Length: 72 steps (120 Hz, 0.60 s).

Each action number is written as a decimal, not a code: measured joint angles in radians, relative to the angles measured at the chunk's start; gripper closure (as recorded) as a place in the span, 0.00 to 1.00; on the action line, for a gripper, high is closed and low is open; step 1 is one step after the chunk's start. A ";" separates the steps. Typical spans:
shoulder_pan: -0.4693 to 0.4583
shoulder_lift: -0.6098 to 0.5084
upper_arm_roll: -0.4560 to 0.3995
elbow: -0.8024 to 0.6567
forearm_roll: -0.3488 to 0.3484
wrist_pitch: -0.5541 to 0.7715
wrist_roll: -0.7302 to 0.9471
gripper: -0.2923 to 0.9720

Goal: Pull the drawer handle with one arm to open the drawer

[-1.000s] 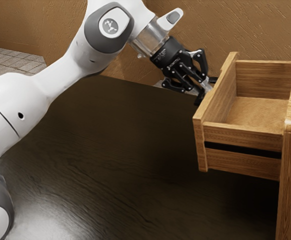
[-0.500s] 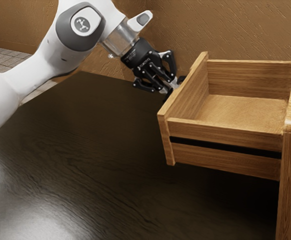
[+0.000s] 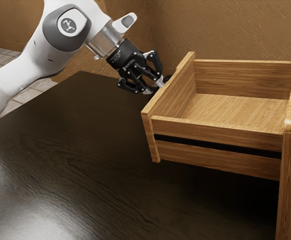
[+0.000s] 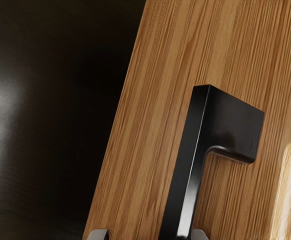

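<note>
One gripper [image 3: 159, 85] sits at one handle [image 4: 188, 175], one drawer [image 3: 215, 131] open.

Desk [image 3: 75, 175]: open room above it, toward the exterior view's left.
Drawer [image 3: 220, 131]: juts out over desk; inside open from above.
Cabinet [image 3: 290, 190]: blocks the exterior view's right.

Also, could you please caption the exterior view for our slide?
Franka arm's claw at the front of a wooden drawer, drawn well out above a dark table.

We see a black angled handle [image 4: 190, 175] standing off the wooden drawer front [image 4: 155, 75]. Beside the drawer front lies the dark tabletop [image 4: 45, 125], a pale sheen on it.
</note>
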 joint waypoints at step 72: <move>-0.401 -0.258 -0.026 0.160 0.617 -0.407 0.059 0.27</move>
